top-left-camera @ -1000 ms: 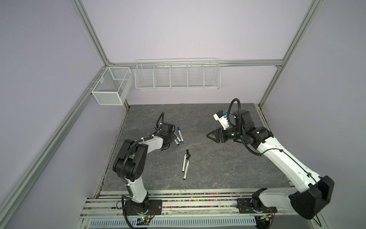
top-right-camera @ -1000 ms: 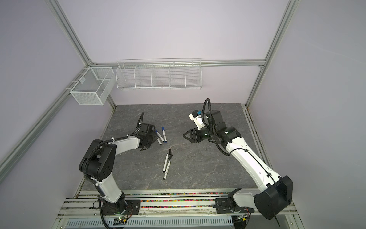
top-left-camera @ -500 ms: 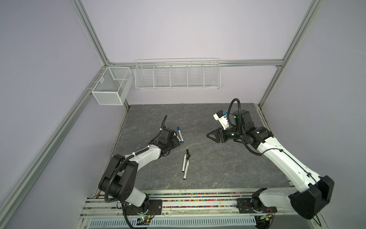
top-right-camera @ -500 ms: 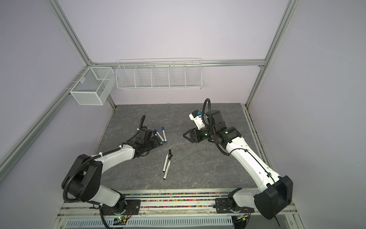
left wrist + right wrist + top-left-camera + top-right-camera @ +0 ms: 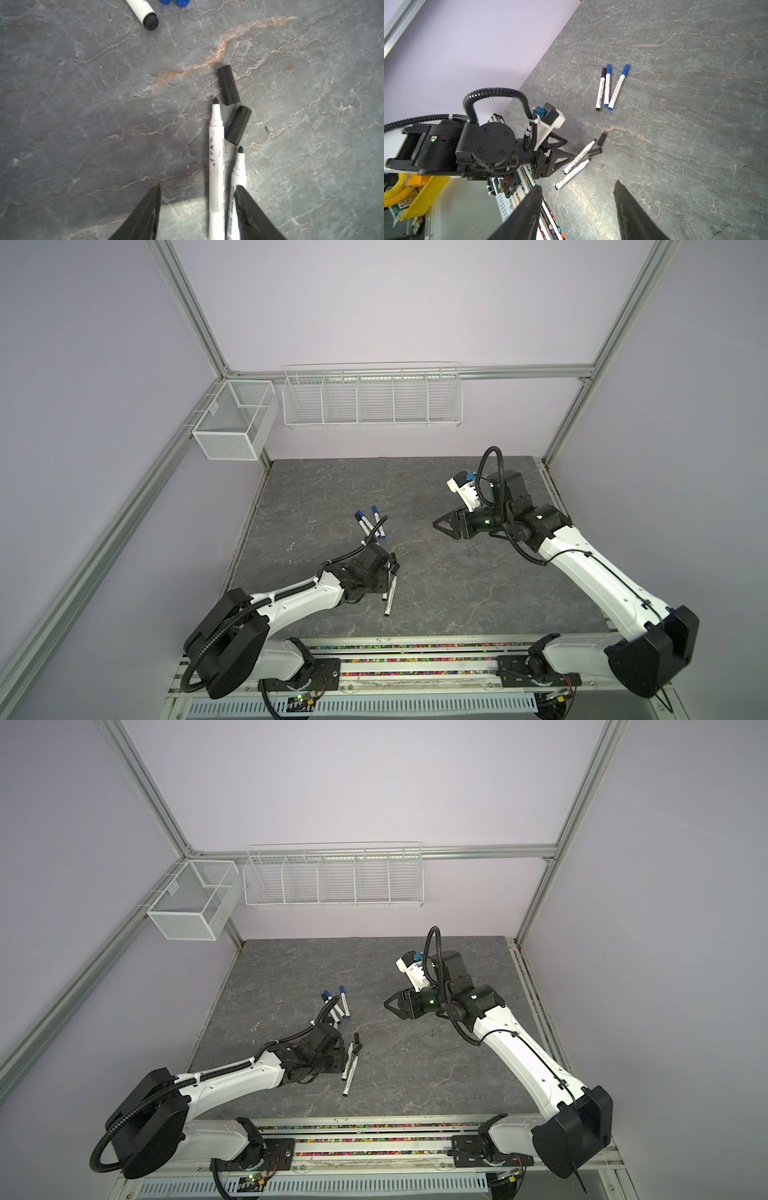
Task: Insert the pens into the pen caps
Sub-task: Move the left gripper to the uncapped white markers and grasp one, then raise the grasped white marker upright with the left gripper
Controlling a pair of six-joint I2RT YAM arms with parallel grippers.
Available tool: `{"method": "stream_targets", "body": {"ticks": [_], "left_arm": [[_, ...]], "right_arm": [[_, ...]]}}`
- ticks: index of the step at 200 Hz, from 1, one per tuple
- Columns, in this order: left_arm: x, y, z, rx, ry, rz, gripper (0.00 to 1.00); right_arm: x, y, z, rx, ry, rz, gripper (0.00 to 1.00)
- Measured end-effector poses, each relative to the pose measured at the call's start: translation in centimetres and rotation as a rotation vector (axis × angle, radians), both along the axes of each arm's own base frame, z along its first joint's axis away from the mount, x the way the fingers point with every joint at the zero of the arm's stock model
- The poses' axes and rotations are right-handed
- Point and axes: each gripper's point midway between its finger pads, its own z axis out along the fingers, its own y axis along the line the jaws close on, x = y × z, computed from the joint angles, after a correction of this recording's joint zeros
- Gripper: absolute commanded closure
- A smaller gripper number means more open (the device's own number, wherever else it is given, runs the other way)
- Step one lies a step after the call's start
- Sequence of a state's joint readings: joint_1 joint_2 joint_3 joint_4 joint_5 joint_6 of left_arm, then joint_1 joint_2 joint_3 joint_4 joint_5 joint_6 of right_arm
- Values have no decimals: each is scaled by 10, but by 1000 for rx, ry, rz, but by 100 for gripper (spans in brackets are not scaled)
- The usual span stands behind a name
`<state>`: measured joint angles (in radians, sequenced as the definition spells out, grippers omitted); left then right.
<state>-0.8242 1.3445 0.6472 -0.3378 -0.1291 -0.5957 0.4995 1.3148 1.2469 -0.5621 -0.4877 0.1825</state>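
Note:
Two uncapped black-tipped pens [image 5: 216, 166] [image 5: 239, 172] lie side by side near the table's middle front [image 5: 390, 593]. Two black pen caps [image 5: 228, 85] [image 5: 239, 124] lie loose just past their tips. My left gripper [image 5: 198, 186] is low over the barrels and open. One pen lies between its fingers and the other sits against one finger [image 5: 247, 207]. Three capped pens [image 5: 607, 87], two blue and one black, lie farther back left [image 5: 370, 522]. My right gripper [image 5: 578, 184] hovers open and empty to the right [image 5: 436, 524], pointing at the left arm.
A white wire rack [image 5: 372, 400] hangs on the back wall and a mesh basket [image 5: 232, 427] on the left rail. The front rail [image 5: 415, 657] with coloured bits runs along the table's near edge. Purple walls enclose the slate table [image 5: 457, 605].
My left arm has swung from the three capped pens forward and right to the two uncapped pens, and its fingers have narrowed a little. The right arm has stayed put.

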Motion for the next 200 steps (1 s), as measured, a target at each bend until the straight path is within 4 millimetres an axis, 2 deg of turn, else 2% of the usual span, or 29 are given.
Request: {"method": "stream_targets", "body": {"ticks": [45,70,109,177,190,200], "left_arm": [[-2,1,-19,50,42,-20,47],[-1,0,-22,63,50,-26,50],[-2,3,-26,88,60,-20,60],[-8,9,-27,109,100,9,90],[-8,9,-26,113,111,11,100],[-8,8,-25,121,119,10,100]], "right_arm": [[0,0,-2,-1,2,0,41],[-1,-1,-5,-5,9,-1,41],[-1,-1,-5,-5,8,-1,41],[2,0,-5,-4,-4,-8,41],[4,-1,-5,-7,-9,-15,41],[5,-1,-5,-9,-12,-20,41]]}}
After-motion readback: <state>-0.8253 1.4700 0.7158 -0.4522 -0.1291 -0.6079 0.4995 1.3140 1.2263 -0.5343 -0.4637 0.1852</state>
